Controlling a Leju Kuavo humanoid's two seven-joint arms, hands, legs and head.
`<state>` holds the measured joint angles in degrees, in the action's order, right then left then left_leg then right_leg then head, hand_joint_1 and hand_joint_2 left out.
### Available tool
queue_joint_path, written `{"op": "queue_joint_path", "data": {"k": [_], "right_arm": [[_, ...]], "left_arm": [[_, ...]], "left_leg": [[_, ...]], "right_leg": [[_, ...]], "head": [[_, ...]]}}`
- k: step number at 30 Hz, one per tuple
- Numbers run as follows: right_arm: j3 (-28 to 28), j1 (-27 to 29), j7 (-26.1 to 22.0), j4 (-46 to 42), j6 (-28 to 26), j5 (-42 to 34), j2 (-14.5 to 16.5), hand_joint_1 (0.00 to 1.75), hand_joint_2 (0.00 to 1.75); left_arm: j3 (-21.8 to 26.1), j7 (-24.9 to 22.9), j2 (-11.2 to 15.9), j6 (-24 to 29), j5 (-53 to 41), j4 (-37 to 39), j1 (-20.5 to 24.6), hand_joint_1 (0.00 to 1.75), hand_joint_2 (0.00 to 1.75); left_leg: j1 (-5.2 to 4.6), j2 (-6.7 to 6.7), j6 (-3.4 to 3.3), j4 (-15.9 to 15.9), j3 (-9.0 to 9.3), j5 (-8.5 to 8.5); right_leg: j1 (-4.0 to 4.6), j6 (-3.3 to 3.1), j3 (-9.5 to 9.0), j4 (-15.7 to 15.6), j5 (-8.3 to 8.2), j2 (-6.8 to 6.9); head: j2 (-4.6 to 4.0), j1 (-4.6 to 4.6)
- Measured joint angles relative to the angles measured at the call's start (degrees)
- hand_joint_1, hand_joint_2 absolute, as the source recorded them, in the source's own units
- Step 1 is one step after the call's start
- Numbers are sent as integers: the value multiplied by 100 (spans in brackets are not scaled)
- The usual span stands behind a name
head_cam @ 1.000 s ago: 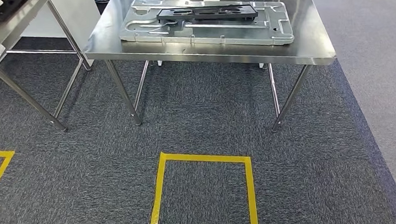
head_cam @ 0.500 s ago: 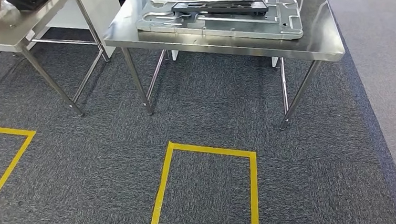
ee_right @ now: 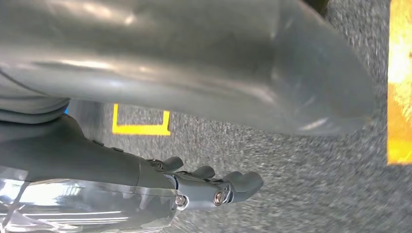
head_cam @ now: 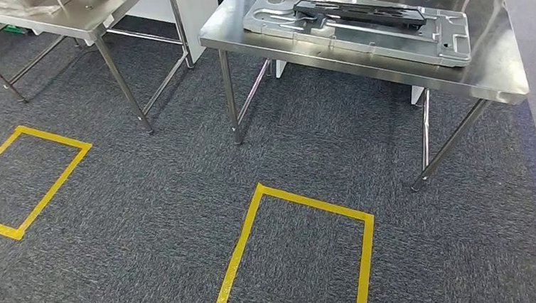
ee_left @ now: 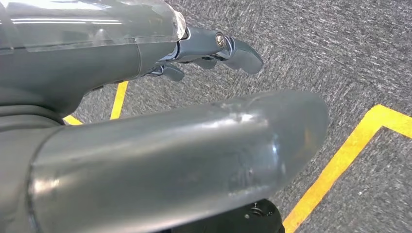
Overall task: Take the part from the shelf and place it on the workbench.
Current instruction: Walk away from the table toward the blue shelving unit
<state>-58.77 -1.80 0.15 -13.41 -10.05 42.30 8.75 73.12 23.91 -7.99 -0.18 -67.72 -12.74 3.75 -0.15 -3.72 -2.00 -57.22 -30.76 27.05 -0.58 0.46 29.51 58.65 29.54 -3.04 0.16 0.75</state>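
A steel workbench stands ahead at the upper right of the head view. On it lies a flat silver metal plate with a long black part resting on top. My left hand hangs over the grey carpet, thumb and dark fingers apart, holding nothing. My right hand hangs the same way above the carpet, its fingers slightly curled and empty. No shelf can be made out.
A second steel table stands at the upper left, its legs reaching the carpet. A yellow tape square marks the floor in front of the workbench, another yellow tape square at the left. Lighter grey floor runs along the right edge.
The whole picture has shifted: the workbench and the tape squares have slid right and tilted, so the camera has turned left. Nothing on the workbench has moved.
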Motion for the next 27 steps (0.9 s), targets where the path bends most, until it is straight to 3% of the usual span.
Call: {"op": "queue_joint_path", "data": {"k": [1, 3, 5, 6, 8, 9, 10, 11, 12, 14, 16, 19, 21, 23, 24, 25, 26, 27], "right_arm": [[30, -2, 45, 5, 21, 55, -7, 0, 0], [95, -14, 119, 16, 73, 140, -12, 0, 0], [155, -20, 186, 25, 173, 204, -11, 0, 0], [181, -16, 227, 28, 245, 233, -11, 0, 0], [222, 2, 316, 39, 406, 284, -12, 0, 0], [239, 8, 359, 45, 481, 308, -12, 0, 0], [257, 10, 393, 53, 544, 329, -12, 0, 0], [275, 6, 420, 61, 596, 352, -11, 0, 0], [294, 0, 439, 67, 636, 372, -12, 0, 0], [320, -16, 456, 72, 694, 418, -14, 0, 0], [336, -30, 457, 73, 740, 473, -20, 0, 0], [356, -71, 461, 74, 815, 555, -23, 0, 0], [373, -86, 470, 74, 852, 599, -26, 0, 0], [388, -78, 484, 76, 868, 630, -30, 0, 0], [392, -74, 488, 77, 878, 640, -30, 0, 0], [394, -71, 493, 78, 887, 645, -31, 0, 0], [397, -70, 494, 79, 898, 649, -31, 0, 0], [398, -69, 496, 80, 905, 650, -32, 0, 0]], "left_arm": [[-4, -12, -8, 12, -14, 0, 7, 0, 0], [-9, -48, -13, 43, -32, -1, 13, 0, 0], [-15, -138, -14, 69, -73, -1, 5, 0, 0], [-22, -211, -14, 80, -105, -1, 5, 0, 0], [-43, -372, -17, 101, -181, 0, 13, 0, 0], [-56, -442, -20, 110, -213, 0, 14, 0, 0], [-69, -498, -23, 121, -241, 0, 10, 0, 0], [-85, -542, -26, 134, -264, 0, 4, 0, 0], [-102, -570, -29, 149, -286, 0, -2, 0, 0], [-138, -588, -31, 179, -332, 0, 5, 0, 0], [-177, -581, -32, 235, -427, 0, 25, 0, 0], [-336, -606, -23, 404, -760, 0, 7, 0, 0], [-472, -622, -13, 473, -921, 0, 0, 0, 0], [-555, -623, -12, 490, -951, 0, 11, 0, 0], [-579, -626, -14, 492, -952, 0, 15, 0, 0], [-598, -630, -15, 493, -951, 0, 15, 0, 0], [-614, -635, -16, 493, -951, 0, 12, 0, 0], [-626, -640, -17, 494, -951, 0, 7, 0, 0]], "left_leg": [[2, -44, 25, -13, -31, -13], [12, -138, 93, -19, -89, -49], [14, -47, 148, -132, -165, 30], [16, 57, 173, -340, -269, 170], [48, 246, 227, -1055, -597, 562], [71, 279, 260, -1423, -761, 709], [96, 301, 292, -1635, -844, 753], [122, 324, 320, -1638, -822, 692], [146, 365, 346, -1400, -678, 533], [162, 565, 376, -619, -251, 216], [142, 692, 326, -187, -46, 122], [121, 572, 184, -159, -91, 113], [125, 479, 96, -132, -103, 65], [113, 382, 37, -123, -135, 27], [96, 323, 18, -124, -156, 15], [75, 258, 4, -126, -170, 5], [53, 187, -5, -127, -175, -1], [31, 111, -11, -128, -171, -5]], "right_leg": [[8, -22, -63, -153, -17, -63], [11, -52, -69, -215, -19, -6], [-18, -110, -78, -276, -66, 119], [-37, -138, -79, -302, -86, 192], [-37, -162, -63, -309, -96, 344], [-36, -161, -53, -303, -95, 421], [-39, -157, -46, -296, -92, 495], [-46, -146, -42, -284, -86, 565], [-59, -126, -41, -264, -73, 630], [-69, -52, -37, -194, -25, 742], [-47, 30, -31, -131, 17, 827], [-53, 130, -54, -125, 30, 903], [-84, 179, 31, 95, 227, 715], [-79, 182, 337, 759, 630, 443], [-69, 171, 525, 1145, 796, 379], [-56, 154, 664, 1420, 866, 349], [-42, 126, 712, 1494, 814, 333], [-25, 85, 650, 1340, 649, 310]], "head": [[-1, -3], [-1, -2], [-1, -11], [-1, -28], [-1, -55], [0, -58], [0, -57], [0, -57], [0, -57], [-1, -71], [-1, -68], [0, -30], [0, -20], [0, -1], [0, 6], [0, 9], [0, 9], [0, 9]]}}
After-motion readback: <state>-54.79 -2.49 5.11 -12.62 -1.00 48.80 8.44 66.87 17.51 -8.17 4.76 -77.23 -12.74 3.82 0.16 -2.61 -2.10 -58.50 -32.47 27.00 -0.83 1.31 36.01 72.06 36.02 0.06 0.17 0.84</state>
